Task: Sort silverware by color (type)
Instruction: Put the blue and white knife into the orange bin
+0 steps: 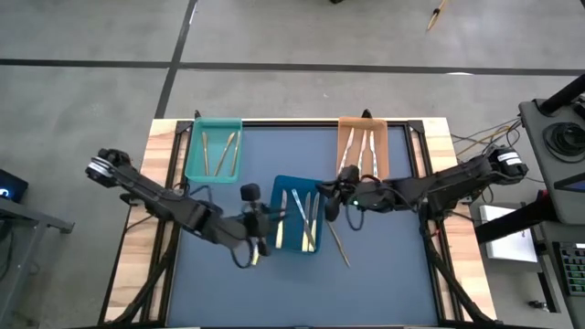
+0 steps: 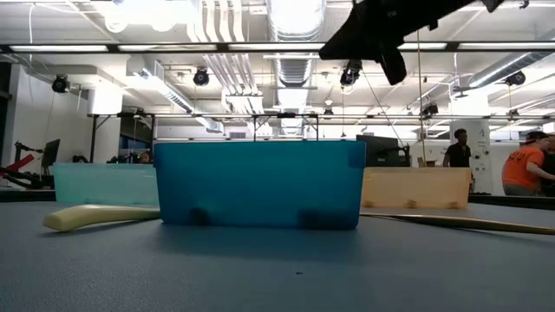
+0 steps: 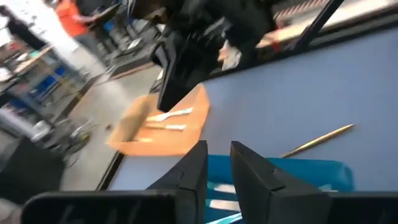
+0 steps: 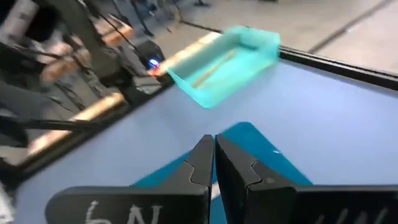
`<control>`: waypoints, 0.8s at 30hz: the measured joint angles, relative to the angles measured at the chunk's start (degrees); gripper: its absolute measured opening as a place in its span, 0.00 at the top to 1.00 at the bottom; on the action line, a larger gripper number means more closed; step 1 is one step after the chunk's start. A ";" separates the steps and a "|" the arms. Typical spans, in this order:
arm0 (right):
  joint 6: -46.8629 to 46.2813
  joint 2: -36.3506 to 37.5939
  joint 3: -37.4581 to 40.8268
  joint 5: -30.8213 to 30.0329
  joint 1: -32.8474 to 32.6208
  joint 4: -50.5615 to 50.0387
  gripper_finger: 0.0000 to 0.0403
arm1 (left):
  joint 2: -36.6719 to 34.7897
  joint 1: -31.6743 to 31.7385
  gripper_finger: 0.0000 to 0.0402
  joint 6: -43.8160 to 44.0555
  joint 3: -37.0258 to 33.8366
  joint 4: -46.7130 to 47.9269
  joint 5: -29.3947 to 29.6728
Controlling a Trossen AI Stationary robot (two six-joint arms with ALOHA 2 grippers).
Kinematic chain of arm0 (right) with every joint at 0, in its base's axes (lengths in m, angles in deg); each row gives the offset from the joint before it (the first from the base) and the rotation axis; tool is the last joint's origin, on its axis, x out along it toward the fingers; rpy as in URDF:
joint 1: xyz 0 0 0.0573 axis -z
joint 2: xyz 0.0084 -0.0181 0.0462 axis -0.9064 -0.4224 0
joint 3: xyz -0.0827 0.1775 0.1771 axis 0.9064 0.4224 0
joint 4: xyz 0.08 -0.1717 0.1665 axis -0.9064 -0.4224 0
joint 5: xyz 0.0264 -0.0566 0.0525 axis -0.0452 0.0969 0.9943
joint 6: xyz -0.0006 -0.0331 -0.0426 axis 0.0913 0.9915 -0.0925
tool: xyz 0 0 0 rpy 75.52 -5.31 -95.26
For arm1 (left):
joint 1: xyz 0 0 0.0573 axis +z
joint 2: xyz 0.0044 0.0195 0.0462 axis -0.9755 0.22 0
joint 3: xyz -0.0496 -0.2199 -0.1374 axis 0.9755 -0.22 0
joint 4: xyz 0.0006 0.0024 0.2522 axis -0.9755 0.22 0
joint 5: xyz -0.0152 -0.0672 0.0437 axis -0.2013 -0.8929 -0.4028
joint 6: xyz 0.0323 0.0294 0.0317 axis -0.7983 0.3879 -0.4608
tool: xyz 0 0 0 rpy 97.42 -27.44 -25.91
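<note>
Both arms over the blue tray [image 1: 297, 227] mid-surface [image 1: 384, 274].
Silverware lies in 3 trays: teal [image 1: 214, 151], blue, orange [image 1: 364, 146]; 1 gold piece [image 1: 339, 245] lies loose beside the blue. Left end effector [image 3: 217, 163] narrowly parted, empty; right end effector [image 4: 214, 155] pinched together, empty.

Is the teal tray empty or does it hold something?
Not empty. The high view shows slim utensils lying inside the teal tray, and the right wrist view shows at least one there too.

Table [image 1: 384, 283]: three trays [image 1: 212, 151], two loose utensils [image 1: 339, 245].
</note>
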 joint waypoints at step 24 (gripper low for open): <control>-3.41 -29.40 -35.72 23.10 10.29 -42.68 0.98 | -37.38 6.86 0.91 -19.40 -33.79 -31.22 -7.88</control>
